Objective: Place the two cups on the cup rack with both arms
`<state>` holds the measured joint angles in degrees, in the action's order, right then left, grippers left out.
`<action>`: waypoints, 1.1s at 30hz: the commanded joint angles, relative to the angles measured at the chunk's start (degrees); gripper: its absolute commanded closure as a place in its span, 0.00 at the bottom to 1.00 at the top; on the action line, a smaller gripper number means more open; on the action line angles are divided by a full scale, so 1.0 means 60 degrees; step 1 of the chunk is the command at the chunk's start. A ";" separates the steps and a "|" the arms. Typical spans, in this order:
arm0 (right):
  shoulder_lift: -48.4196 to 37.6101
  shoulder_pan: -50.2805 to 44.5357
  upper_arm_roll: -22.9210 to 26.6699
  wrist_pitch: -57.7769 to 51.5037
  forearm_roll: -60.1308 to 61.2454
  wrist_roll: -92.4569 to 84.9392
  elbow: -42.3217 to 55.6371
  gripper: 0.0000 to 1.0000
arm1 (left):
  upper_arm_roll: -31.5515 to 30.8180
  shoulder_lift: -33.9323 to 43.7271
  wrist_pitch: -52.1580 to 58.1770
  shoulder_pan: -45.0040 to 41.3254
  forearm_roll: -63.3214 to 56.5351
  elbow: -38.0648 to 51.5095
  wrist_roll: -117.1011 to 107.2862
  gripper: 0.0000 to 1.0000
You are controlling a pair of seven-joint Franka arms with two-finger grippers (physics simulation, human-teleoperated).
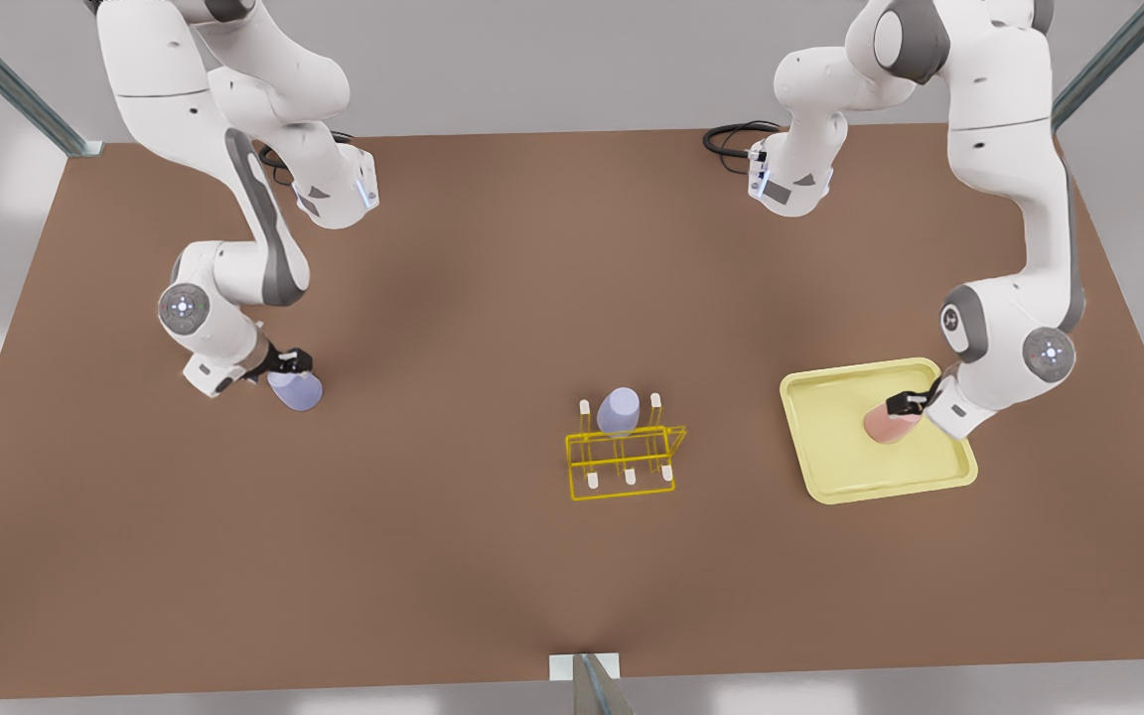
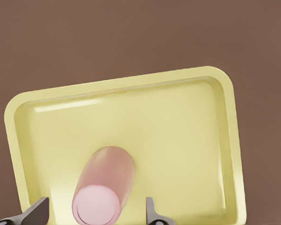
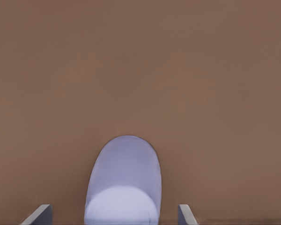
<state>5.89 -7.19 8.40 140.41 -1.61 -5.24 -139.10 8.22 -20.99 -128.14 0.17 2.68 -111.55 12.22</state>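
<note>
Lavender cup (image 3: 123, 180) between spread jaws (both tips apart) over brown table (image 3: 140, 65).

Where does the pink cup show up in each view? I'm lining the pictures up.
Front view: the pink cup is on the yellow tray, at the front view's right, by the left gripper.
Left wrist view: it sits between the open gripper's fingers.
Right wrist view: not in it.
Shared landmark: the yellow tray.

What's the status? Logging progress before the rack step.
Left gripper open around pink cup on the tray. Right gripper open around lavender cup on the table. Cup rack already holds another lavender cup.
</note>
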 commanded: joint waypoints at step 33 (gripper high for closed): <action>0.1200 0.0187 -0.0008 0.1720 -0.0025 -0.0210 -0.0489 0.00 | 0.0021 -0.1248 -0.1129 0.0147 -0.0006 -0.0379 0.1127 0.09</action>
<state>13.01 -6.17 8.37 150.85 -1.95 -4.49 -141.98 8.34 -28.54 -134.82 1.06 2.73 -113.84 18.22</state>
